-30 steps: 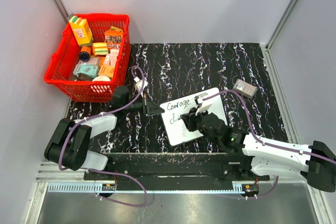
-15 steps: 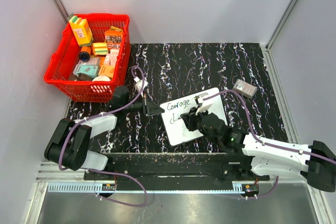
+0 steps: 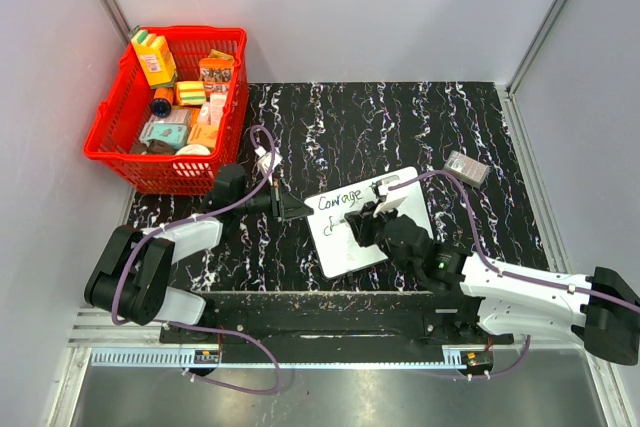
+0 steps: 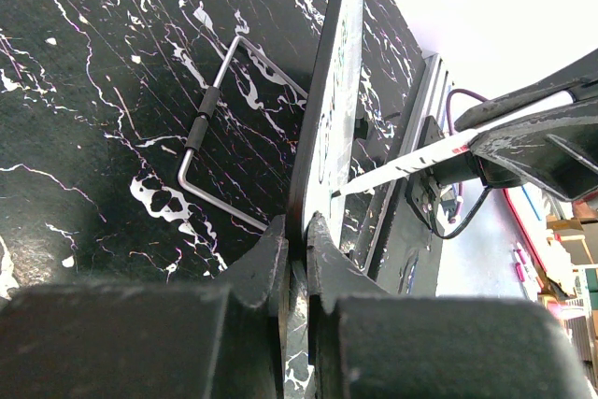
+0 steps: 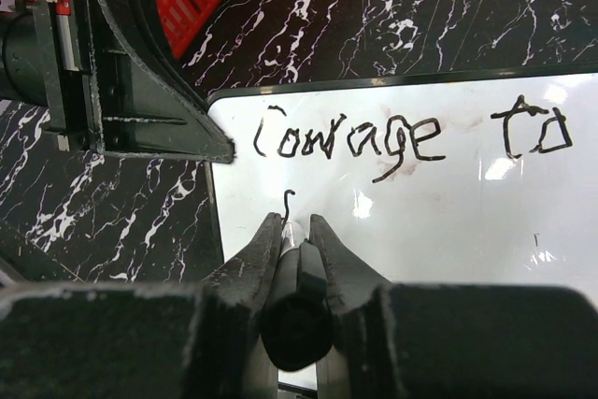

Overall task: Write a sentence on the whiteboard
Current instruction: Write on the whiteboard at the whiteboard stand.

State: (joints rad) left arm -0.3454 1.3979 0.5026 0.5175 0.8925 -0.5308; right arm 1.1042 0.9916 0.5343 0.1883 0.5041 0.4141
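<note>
Barely a nudge, right tool [image 5: 294, 223] edging along line two.
It clamps the marker [image 5: 297, 310], tip on the whiteboard [image 5: 448, 221], mid tabletop [image 3: 400, 117], beneath the sentence [image 5: 348, 137] "Courage to"; left tool [image 4: 297, 231] pinches the board's edge.

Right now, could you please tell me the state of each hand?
Left hand: closed on the edge of the whiteboard.
Right hand: closed on the marker.

The whiteboard [image 5: 448, 221] is smooth, glossy white, throwing back light patches, the table [image 3: 420, 117] black, white-veined marble-look with a slight sheen, the basket [image 3: 150, 172] shiny red plastic lattice, the wire bracket [image 4: 202, 117] bare metal, the marker [image 4: 402, 167] smooth white plastic, and the left end effector [image 4: 297, 231] matt black plastic.
</note>
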